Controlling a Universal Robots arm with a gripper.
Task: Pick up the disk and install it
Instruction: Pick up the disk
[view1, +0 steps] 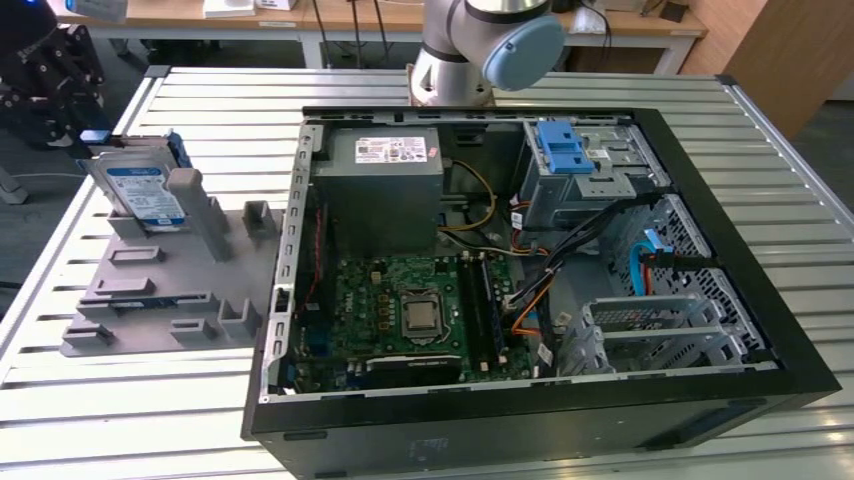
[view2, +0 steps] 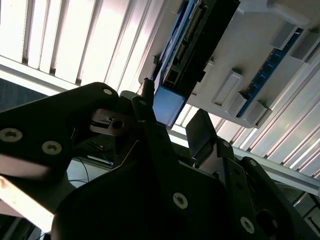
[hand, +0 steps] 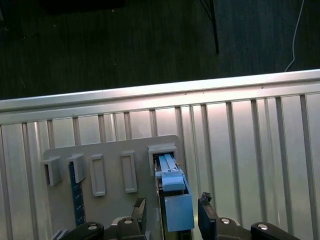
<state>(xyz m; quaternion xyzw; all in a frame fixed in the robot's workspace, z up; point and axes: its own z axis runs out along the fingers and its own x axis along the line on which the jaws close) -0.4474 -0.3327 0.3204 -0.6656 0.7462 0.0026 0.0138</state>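
Over the stand, the disk is straddled by the released claw; pick-up is judged underway, and a square closing is called for.

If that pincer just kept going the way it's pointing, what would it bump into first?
Most likely the disk: the pincer is open with a finger on each side of its blue-framed edge, which stands upright in the grey holder. How near they are, I cannot tell.
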